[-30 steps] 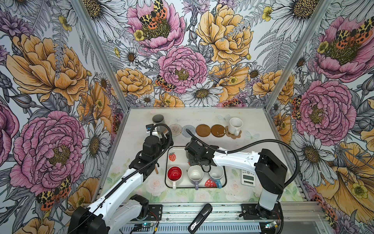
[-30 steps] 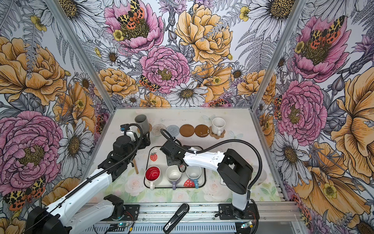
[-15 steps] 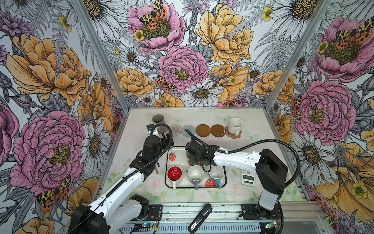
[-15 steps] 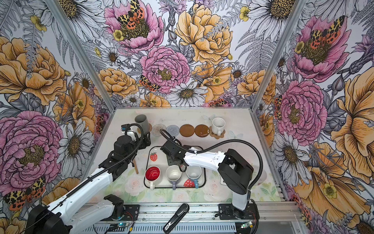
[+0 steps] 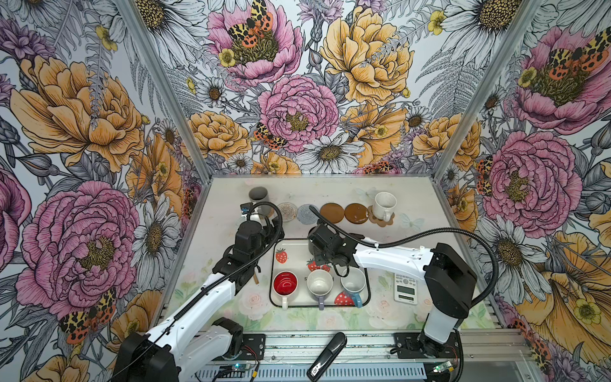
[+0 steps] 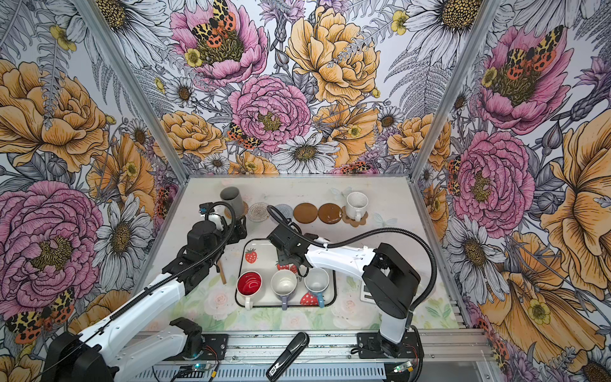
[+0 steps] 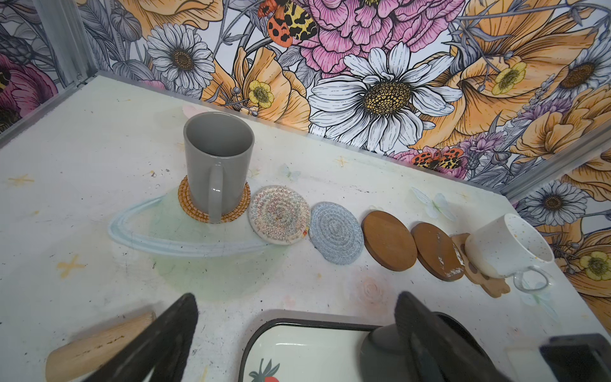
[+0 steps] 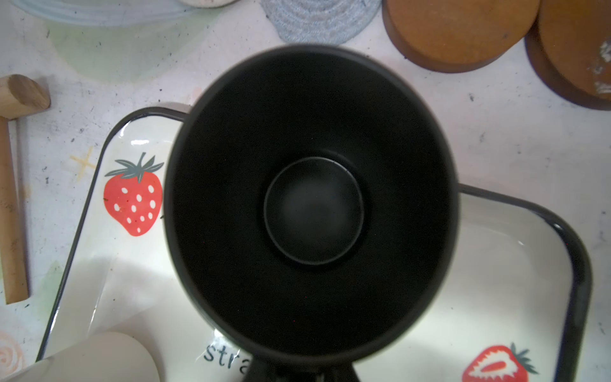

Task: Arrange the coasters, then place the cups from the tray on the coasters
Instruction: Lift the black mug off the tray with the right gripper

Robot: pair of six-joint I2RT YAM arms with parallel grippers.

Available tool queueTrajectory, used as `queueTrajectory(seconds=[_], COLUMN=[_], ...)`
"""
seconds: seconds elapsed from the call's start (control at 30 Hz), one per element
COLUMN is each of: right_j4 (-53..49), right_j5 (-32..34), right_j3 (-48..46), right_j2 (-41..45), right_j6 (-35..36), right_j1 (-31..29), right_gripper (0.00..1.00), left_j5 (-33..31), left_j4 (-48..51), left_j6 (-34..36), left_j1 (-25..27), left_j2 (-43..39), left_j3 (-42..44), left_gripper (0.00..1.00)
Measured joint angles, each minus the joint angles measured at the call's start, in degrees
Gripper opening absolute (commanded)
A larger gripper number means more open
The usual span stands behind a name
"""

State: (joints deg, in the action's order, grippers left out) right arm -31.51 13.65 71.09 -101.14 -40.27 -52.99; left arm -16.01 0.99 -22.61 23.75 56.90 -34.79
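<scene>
My right gripper (image 8: 304, 373) is shut on the handle of the black cup (image 8: 310, 198). It holds the cup over the back of the strawberry tray (image 5: 294, 264); in both top views the wrist hides it. Three cups stand at the tray's front: red inside (image 5: 285, 285), lavender (image 5: 319, 285) and blue (image 5: 353, 283). The coasters lie in a row at the back. The grey cup (image 7: 216, 162) stands on the rattan one (image 7: 190, 205). Bare are the cream (image 7: 279, 215), grey-blue (image 7: 335, 233) and two brown discs (image 7: 388, 241). The speckled cup (image 7: 506, 246) stands on the paw coaster. My left gripper (image 7: 296, 297) hangs open by the tray's back left corner.
A wooden mallet (image 5: 255, 277) lies left of the tray, under my left arm. A white calculator (image 5: 405, 291) sits right of the tray. A black bar-shaped object (image 5: 327, 355) rests on the front rail. Flowered walls close in the table on three sides.
</scene>
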Motion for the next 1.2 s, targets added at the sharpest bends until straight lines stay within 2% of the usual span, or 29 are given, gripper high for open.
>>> queueTrajectory(seconds=[1.2], right_j4=[-1.07], right_j5=[2.64], right_j3=[-3.89], right_j2=[7.06], right_j6=[0.92], right_j1=[4.96], right_gripper=[0.00], left_j5=[0.02], left_j4=[0.00], left_j6=[0.00], left_j1=[0.00], left_j2=[1.03], left_j3=[0.00], left_gripper=[0.95])
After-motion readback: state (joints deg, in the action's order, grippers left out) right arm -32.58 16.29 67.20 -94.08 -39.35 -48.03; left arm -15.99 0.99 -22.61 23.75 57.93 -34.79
